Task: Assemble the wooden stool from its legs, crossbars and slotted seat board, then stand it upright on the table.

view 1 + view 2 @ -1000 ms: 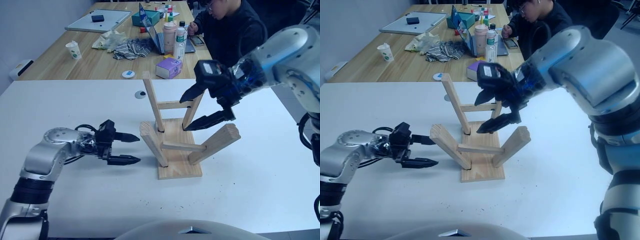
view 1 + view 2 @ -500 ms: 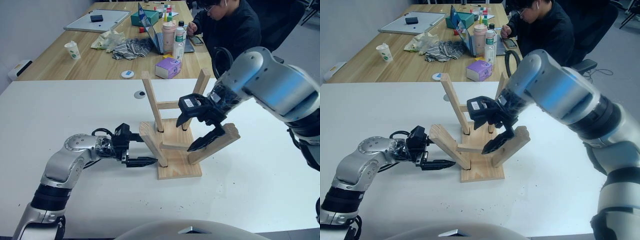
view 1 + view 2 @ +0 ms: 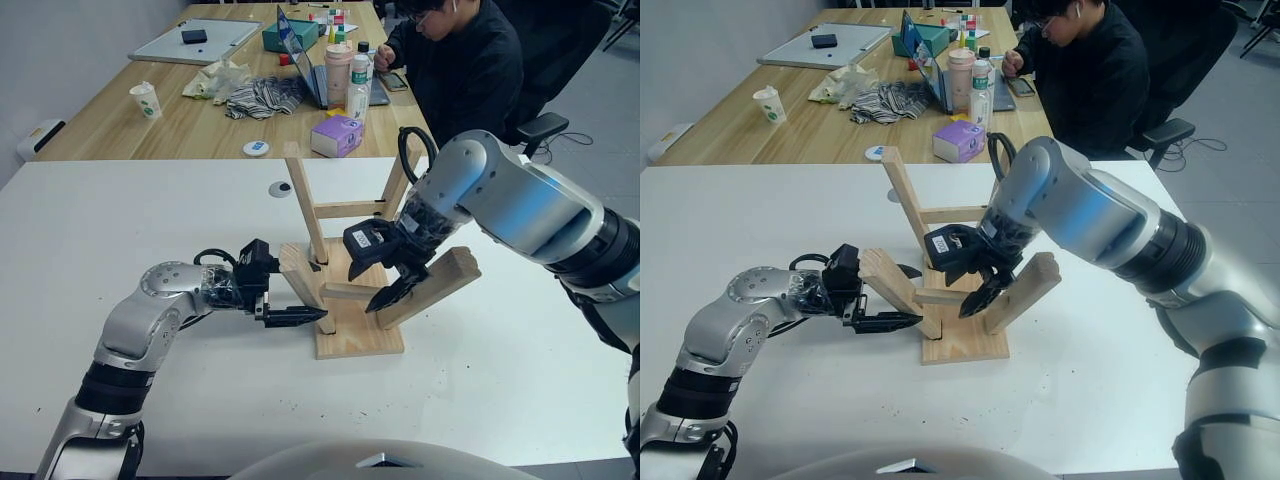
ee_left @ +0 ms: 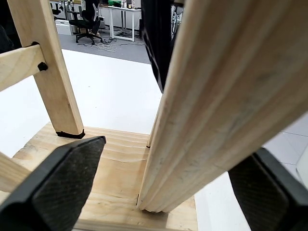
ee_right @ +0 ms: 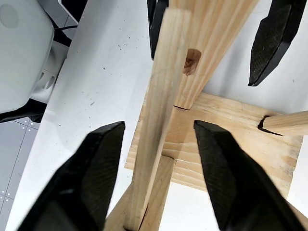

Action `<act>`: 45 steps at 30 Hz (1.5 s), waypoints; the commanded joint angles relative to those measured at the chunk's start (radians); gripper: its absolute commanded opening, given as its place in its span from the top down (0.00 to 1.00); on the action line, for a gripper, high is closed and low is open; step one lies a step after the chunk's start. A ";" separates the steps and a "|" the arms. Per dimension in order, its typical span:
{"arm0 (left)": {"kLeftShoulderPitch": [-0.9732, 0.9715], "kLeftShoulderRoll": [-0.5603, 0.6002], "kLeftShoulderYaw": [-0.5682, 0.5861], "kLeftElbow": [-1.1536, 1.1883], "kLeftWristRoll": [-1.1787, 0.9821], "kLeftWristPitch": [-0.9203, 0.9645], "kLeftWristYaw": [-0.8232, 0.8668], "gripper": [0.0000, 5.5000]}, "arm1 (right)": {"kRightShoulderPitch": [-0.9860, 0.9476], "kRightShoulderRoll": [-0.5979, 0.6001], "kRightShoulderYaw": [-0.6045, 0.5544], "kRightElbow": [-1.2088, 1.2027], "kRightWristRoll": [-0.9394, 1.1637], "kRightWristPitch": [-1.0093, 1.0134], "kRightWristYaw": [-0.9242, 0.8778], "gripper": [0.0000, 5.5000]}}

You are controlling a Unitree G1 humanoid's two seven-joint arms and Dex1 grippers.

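Observation:
The wooden stool lies upside down, its slotted seat board (image 3: pixel 362 338) flat on the white table and its legs pointing up. My left gripper (image 3: pixel 300 295) is open and straddles the front-left leg (image 3: pixel 297 272). In the left wrist view that leg (image 4: pixel 216 96) runs between the two pads (image 4: pixel 62 178). My right gripper (image 3: pixel 374 284) is closing over the front crossbar (image 3: pixel 340 291), with a finger on each side of the crossbar (image 5: pixel 156 110). The front-right leg (image 3: pixel 440 280) leans outward. The rear legs carry a second crossbar (image 3: pixel 350 209).
A small white disc (image 3: pixel 281 189) sits on the white table (image 3: pixel 130 220) behind the stool. Beyond it a wooden table (image 3: pixel 120 120) holds a cup (image 3: pixel 147 100), a purple box (image 3: pixel 337 135), bottles and a laptop. There is bare tabletop to the left and right of the stool.
My left gripper has slid right until it straddles the front-left leg. My right gripper has come down from the rear legs to the front crossbar. The left stayed open; the right is closing.

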 commanded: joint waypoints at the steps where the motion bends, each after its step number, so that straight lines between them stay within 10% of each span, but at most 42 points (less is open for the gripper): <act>1: -0.019 0.015 -0.003 -0.010 0.001 0.000 -0.001 0.21 | 0.015 0.014 0.005 -0.004 -0.023 -0.004 -0.005 0.62; 9: -0.027 0.025 -0.004 -0.012 -0.001 0.001 -0.010 0.21 | 0.022 0.018 0.004 -0.009 -0.036 -0.003 -0.003 0.86; 24: 0.031 0.044 -0.011 -0.110 0.016 0.043 0.073 0.21 | 0.108 -0.043 0.006 -0.042 -0.121 -0.036 -0.012 0.93; 45: 0.053 0.029 0.063 -0.237 -0.113 0.144 0.217 0.61 | 0.158 -0.051 -0.028 -0.065 -0.120 0.012 -0.066 0.93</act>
